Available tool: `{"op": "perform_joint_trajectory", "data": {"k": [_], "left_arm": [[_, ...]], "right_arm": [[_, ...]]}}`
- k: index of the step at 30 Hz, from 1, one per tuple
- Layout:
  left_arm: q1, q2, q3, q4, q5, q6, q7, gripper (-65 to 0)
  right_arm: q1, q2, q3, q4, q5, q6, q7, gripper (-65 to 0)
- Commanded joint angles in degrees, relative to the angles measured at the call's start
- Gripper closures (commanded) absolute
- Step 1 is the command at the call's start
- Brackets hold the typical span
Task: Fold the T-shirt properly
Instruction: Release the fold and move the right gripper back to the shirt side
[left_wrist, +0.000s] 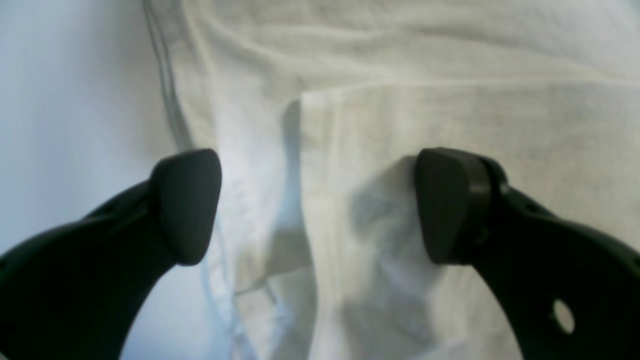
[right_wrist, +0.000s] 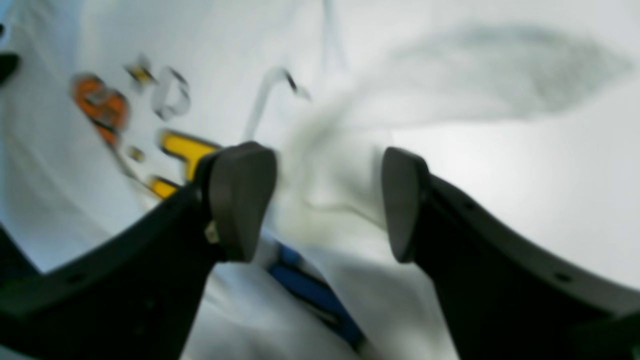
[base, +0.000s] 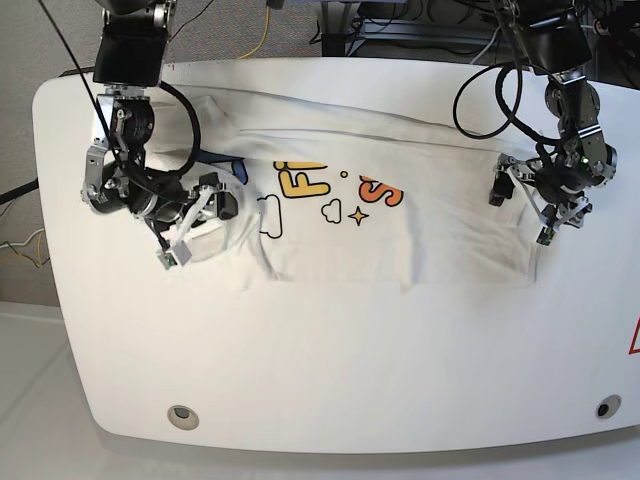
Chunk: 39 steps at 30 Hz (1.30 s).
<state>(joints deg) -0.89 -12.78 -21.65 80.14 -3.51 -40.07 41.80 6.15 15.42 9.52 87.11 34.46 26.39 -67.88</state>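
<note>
The white short-sleeved cloth T-shirt with yellow and orange cartoon letters, a small cloud and a star lies spread, print upward, across the far half of the white rounded worktop. Its lower portion appears already turned up along a straight edge.

Handling judgement: the fabric is light, soft and limp. It holds no shape, wrinkles readily and will drag if pulled flat over the worktop. Take hold at hems, sleeve edges or fold corners, pinching through all layers; a mid-panel grip will only bunch the cloth.

Right tool: positioned over the sleeve end of the T-shirt, beside the blue and yellow print. The cloth lies below the jaws, which are parted and empty; neither pad touches the cloth.

Left tool: jaws spread wide, nothing between them. It hangs just above the opposite end of the T-shirt, astride a folded layer's edge, near the hem.
</note>
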Motion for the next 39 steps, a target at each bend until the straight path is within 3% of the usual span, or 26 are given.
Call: {"op": "perform_joint_trajectory", "data": {"k": [1, 4, 10, 14, 16, 22, 26, 28, 32, 39], "left_arm": [[-1.7, -0.9, 0.1, -2.1, -0.2, 0.1, -2.1, -57.7], [-2.8, -1.6, 1.4, -5.2, 0.1, 0.1, -3.0, -57.2], [-3.2, -1.6, 1.7, -6.2, 0.3, 0.1, -2.8, -57.1], [-2.8, -1.4, 1.4, -4.9, 0.6, 0.1, -1.9, -56.8], [-2.3, -1.4, 1.6, -3.7, 1.0, 0.1, -1.5, -56.2], [-2.2, -1.4, 1.8, -2.5, 0.9, 0.1, -1.2, -56.1], [-1.9, -1.4, 2.1, -1.4, 0.8, 0.1, -0.9, -56.3], [-1.6, -1.5, 1.9, -0.4, 0.4, 0.1, -0.2, -56.4], [-1.5, -1.5, 2.0, 0.0, 0.4, 0.1, -0.1, -56.5], [-1.1, -1.8, 1.6, -0.4, -0.7, 0.1, -0.2, -56.8]], "right_arm": [[0.3, 1.5, -1.8, 0.5, 0.8, 0.5, 2.4, -35.5], [-1.7, 1.9, -5.8, -0.2, 1.7, 0.6, 1.4, -34.9], [-2.0, 2.4, -6.6, -0.5, 1.6, 0.6, 0.6, -35.7], [-1.2, 2.6, -5.4, -0.1, 3.0, 0.7, -1.4, -38.4], [0.4, 3.0, -5.2, 0.2, 7.1, 0.9, -4.6, -42.2], [4.8, 2.4, 0.6, -0.1, 9.5, 0.9, -4.4, -43.5], [6.0, 1.6, 10.7, 0.0, 5.7, 0.5, -1.5, -39.4], [5.4, 0.5, 21.8, -1.1, -4.3, 0.5, 2.7, -34.2], [4.9, 0.6, 22.9, -3.0, -6.0, 0.7, 4.5, -33.9], [2.8, -0.2, 18.5, -3.8, -4.2, 1.2, 5.0, -35.5]]}}
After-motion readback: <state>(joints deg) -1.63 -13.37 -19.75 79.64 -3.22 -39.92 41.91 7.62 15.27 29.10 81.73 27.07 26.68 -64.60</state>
